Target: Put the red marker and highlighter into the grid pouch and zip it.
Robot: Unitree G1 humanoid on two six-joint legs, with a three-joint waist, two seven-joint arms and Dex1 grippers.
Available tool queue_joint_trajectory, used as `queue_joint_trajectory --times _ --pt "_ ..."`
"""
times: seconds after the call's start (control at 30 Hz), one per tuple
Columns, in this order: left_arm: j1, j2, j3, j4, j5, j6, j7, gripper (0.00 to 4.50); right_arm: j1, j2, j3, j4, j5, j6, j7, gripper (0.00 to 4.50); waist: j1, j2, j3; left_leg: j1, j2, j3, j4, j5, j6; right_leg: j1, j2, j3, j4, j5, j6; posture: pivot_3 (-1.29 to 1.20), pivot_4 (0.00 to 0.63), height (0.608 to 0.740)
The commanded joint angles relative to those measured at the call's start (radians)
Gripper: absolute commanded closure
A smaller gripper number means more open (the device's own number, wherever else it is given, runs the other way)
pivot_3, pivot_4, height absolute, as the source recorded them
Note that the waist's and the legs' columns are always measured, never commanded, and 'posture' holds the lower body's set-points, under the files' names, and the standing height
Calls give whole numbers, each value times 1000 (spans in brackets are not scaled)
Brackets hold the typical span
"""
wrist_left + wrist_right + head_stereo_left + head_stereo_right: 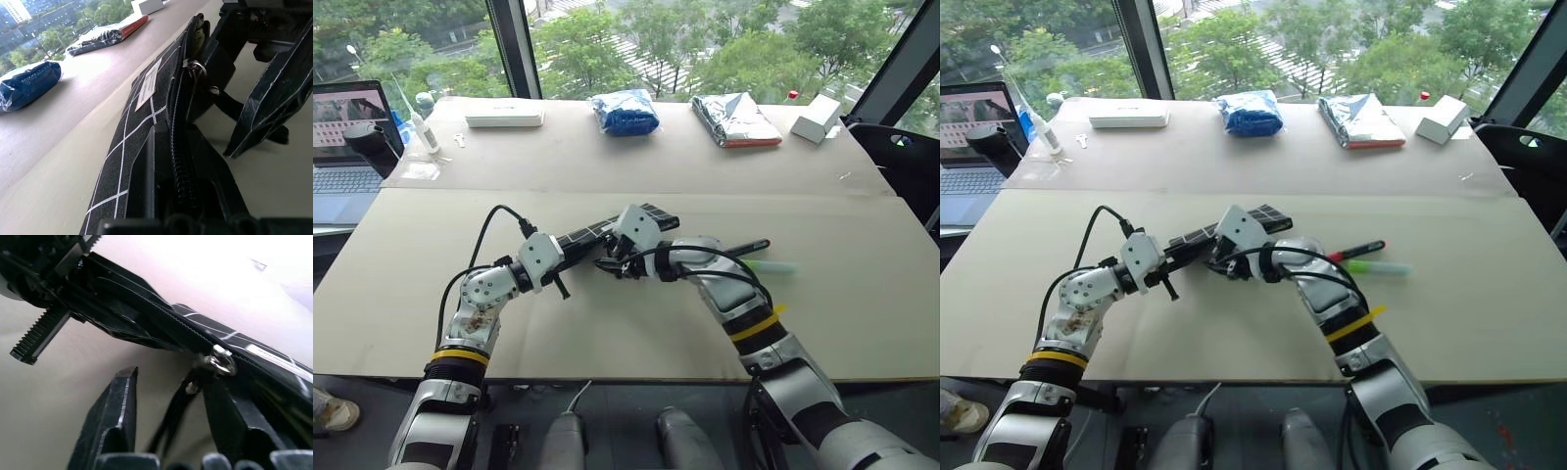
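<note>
pouch [607,230]: clamped at one end in the left claw [570,253]
right claw [171,431]: fingers apart, astride the zipper pull [220,363]

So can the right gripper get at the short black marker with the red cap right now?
Probably yes: the right gripper is open at the grid pouch, and the red marker lies uncovered beside its forearm.

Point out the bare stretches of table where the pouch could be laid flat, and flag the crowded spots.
The table is bare along its near edge, in front of both arms. Another bare band runs between the grid pouch and the far row: white case, blue packet, silver packet, white box. Crowded: mid-table around both claws, plus red marker and highlighter.
</note>
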Motion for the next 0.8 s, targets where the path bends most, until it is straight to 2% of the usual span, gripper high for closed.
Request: queue_joint_trajectory --times 0.03,0.23,0.33,0.5,0.8 --pt "-12 -6 2 -11 -7 -18 -1 4500 39 -70 -58 -161 123 110 99 974 2 0 0 0 0 0 0 0 0 0 0 0 0 0 0 0 150 740" --pt "-15 -13 0 -10 -12 -17 -8 4500 153 -330 -207 -362 308 141 308 974 11 0 0 -1 -1 0 1 0 0 0 0 0 -1 0 0 0 150 740" --pt "-14 -16 0 -10 -16 -16 -14 4500 146 -431 -315 -253 258 -6 275 974 9 0 0 -1 -1 0 2 0 0 1 0 0 -1 0 0 0 150 740" --pt "-14 -19 0 -12 -20 -14 -24 4500 171 -602 -349 -17 129 -221 274 974 10 -1 0 0 -1 0 1 0 0 1 0 0 -2 0 1 0 150 740" --pt "-24 -17 6 -15 -25 -4 -33 4500 198 -711 -360 283 97 -399 361 974 14 0 1 0 -1 0 1 0 0 2 -1 0 -2 0 0 0 150 740"
